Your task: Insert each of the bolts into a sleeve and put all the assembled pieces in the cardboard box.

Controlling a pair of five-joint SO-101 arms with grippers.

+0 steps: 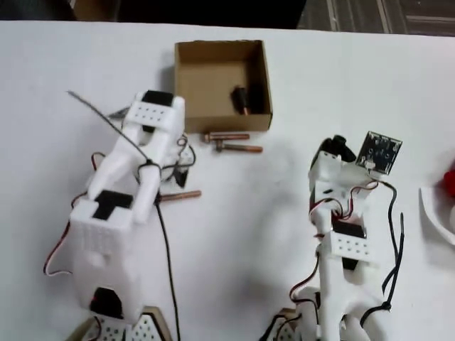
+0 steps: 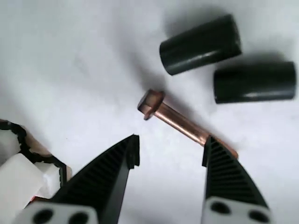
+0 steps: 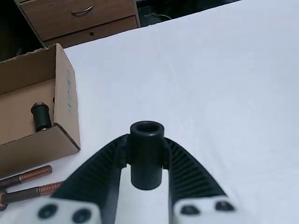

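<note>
Copper bolt (image 2: 180,121) lies on the desk (image 2: 70,70) by the wide left claw (image 2: 171,142); right claw (image 3: 146,142) clamps a black sleeve (image 3: 146,163).

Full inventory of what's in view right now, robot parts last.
table: 1, white.
cardboard box: 1, brown, far side of table.
assembled piece: 1, black with copper, inside box.
bolts: 3, copper; two before box, one by left gripper.
loose sleeves: 2, black, beside that bolt.
held sleeve: 1, black, in right gripper.
red object: 1, red, table edge.
left gripper: 1, black, open.
right gripper: 1, black, shut on held sleeve.
</note>
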